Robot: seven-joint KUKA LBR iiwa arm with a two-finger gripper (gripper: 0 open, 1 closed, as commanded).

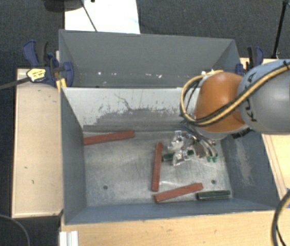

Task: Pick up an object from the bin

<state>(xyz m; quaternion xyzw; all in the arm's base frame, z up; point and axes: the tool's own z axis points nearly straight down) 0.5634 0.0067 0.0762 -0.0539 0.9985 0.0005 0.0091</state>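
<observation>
Dark green stick and a red-brown stick lie by the near wall of the bin
Behind them a second red-brown stick points away from that wall, and the gripper hangs low just to its right; whether it is open or closed cannot be told. Farthest back, a third red-brown stick lies along the far wall at the left

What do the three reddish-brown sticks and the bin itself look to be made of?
The back-left stick, middle stick and front stick look like painted wood or matte plastic: even colour, no gloss; I cannot settle which. The bin looks like dull grey sheet metal, scuffed and scratched pale on its floor.
</observation>
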